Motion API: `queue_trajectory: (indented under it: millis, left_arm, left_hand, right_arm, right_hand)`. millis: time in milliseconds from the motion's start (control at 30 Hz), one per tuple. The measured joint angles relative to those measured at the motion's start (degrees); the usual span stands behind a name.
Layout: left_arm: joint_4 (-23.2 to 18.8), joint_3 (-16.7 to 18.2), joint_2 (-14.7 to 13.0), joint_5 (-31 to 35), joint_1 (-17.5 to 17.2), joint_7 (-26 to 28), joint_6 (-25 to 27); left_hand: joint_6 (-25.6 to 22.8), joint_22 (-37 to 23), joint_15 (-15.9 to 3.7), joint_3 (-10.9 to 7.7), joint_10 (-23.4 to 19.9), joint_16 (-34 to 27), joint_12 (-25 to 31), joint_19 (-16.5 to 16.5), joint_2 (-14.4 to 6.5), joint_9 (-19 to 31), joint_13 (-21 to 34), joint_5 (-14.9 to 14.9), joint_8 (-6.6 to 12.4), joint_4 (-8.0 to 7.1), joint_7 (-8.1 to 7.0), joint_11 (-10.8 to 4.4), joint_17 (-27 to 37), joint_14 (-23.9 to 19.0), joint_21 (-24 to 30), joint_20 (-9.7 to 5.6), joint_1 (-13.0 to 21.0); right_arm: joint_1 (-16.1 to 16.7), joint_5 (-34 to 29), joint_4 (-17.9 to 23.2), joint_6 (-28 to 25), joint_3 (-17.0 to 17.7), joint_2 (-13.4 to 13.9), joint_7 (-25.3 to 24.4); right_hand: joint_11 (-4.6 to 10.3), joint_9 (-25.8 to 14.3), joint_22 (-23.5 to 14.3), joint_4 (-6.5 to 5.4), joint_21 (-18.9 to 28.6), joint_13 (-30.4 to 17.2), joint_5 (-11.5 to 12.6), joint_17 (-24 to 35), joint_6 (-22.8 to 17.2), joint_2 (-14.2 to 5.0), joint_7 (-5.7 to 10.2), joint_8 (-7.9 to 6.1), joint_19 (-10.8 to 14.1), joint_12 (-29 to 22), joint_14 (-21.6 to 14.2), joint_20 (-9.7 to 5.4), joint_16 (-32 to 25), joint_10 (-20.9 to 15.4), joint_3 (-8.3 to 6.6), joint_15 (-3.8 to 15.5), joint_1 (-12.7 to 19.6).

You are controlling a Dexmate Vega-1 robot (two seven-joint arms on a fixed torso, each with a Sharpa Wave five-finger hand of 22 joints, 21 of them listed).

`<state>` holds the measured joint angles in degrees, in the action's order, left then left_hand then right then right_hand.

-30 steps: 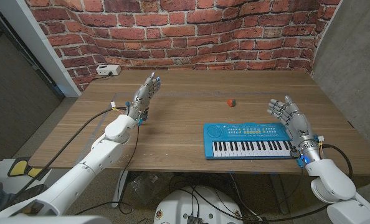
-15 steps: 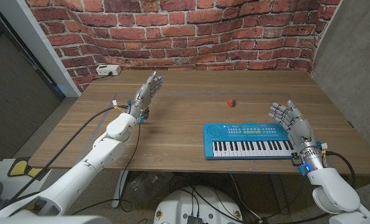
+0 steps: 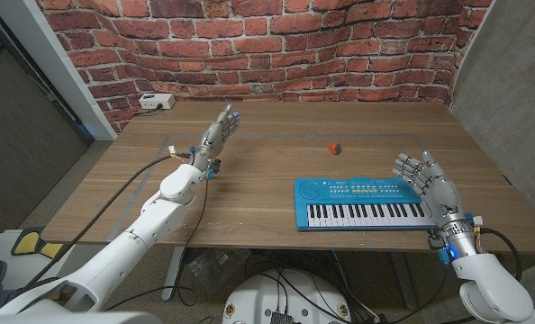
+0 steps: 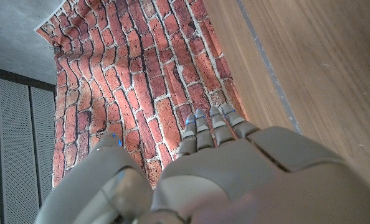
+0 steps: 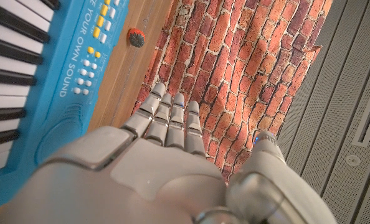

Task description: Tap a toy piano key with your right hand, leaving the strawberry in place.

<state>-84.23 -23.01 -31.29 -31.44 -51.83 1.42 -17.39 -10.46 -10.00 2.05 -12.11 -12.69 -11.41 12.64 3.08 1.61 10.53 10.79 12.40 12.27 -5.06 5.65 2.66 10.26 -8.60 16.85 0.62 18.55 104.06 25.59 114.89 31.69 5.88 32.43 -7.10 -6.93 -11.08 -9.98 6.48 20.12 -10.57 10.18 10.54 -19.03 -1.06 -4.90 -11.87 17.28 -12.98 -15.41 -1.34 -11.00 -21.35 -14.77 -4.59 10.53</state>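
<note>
wooden table (image 3: 249, 193) carries a blue toy piano (image 3: 361, 202), a strawberry (image 3: 334, 147), a white box (image 3: 157, 102).

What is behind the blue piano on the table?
Behind the toy piano sits a small red strawberry on bare wooden table, apart from the piano. Farther back is the brick wall. The right hand stands beside the piano's end, covering its right back corner from view.

A lab-like room: brick-pattern backdrop (image 3: 249, 45), wooden table (image 3: 249, 180), loose cables (image 3: 150, 166), grey panelled walls (image 3: 15, 135).
</note>
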Motion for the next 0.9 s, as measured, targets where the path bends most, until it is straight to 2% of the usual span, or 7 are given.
queue_trajectory:
  millis: [433,567,633,900]
  left_arm:
    - [-0.6,-0.02,-0.29,0.76,-0.18,0.7,-0.25]
    - [-1.82,0.14,-0.84,1.28,-0.39,0.78,-0.43]
    - [-1.88,0.14,-0.88,1.48,-0.28,0.8,-0.49]
    - [-1.89,-0.14,-0.69,2.1,0.65,0.69,-0.69]
  left_hand:
    - [-0.43,0.0,0.3,0.18,0.0,0.0,0.0,0.09,-0.37,0.0,0.0,0.0,-0.21,0.18,-0.39,0.0,0.0,-0.3,0.0,0.09,-0.37]
    - [-0.61,0.0,0.0,0.25,0.0,0.0,0.0,0.09,-0.53,0.0,0.0,0.0,-0.21,0.25,-0.21,0.0,0.0,-0.6,-0.13,0.09,-0.53]
    - [-0.61,0.0,0.0,0.25,0.0,-0.01,0.0,0.09,-0.52,0.0,0.0,0.0,-0.21,0.25,-0.21,0.0,0.0,-0.6,-0.34,0.09,-0.53]
    - [-0.61,0.0,0.0,0.25,-0.31,-0.01,0.0,0.08,-0.51,0.0,0.0,0.0,-0.21,0.25,-0.21,-0.31,0.0,-0.6,-0.34,0.09,-0.52]
  right_arm:
    - [3.87,-2.53,1.22,1.31,0.63,-3.65,-0.7]
    - [4.86,-5.05,1.11,3.52,0.56,-4.88,-1.04]
    - [5.23,-5.38,0.9,3.88,0.44,-5.41,-1.11]
    - [6.79,-7.57,0.55,5.97,0.18,-7.43,-1.91]
  right_hand:
    - [0.0,0.0,0.0,0.0,-0.21,0.0,0.0,-0.01,0.0,-0.02,0.0,0.22,0.0,0.0,-0.19,0.0,0.0,0.0,0.0,0.19,0.03]
    - [0.16,0.0,0.0,-0.03,-0.21,0.0,0.0,-0.01,0.0,0.21,0.0,0.22,0.01,0.0,-0.19,0.02,0.0,-0.32,0.02,0.19,-0.2]
    - [0.1,0.0,0.0,-0.24,-0.21,0.0,0.0,-0.01,0.0,0.21,0.0,0.22,0.4,0.0,-0.19,0.41,0.0,-0.53,0.23,0.19,-0.2]
    - [0.15,0.01,0.0,-0.24,-0.21,0.0,-0.01,-0.01,0.0,0.21,-0.01,0.22,0.82,0.0,-0.8,0.41,0.0,-0.97,0.23,0.18,-0.2]
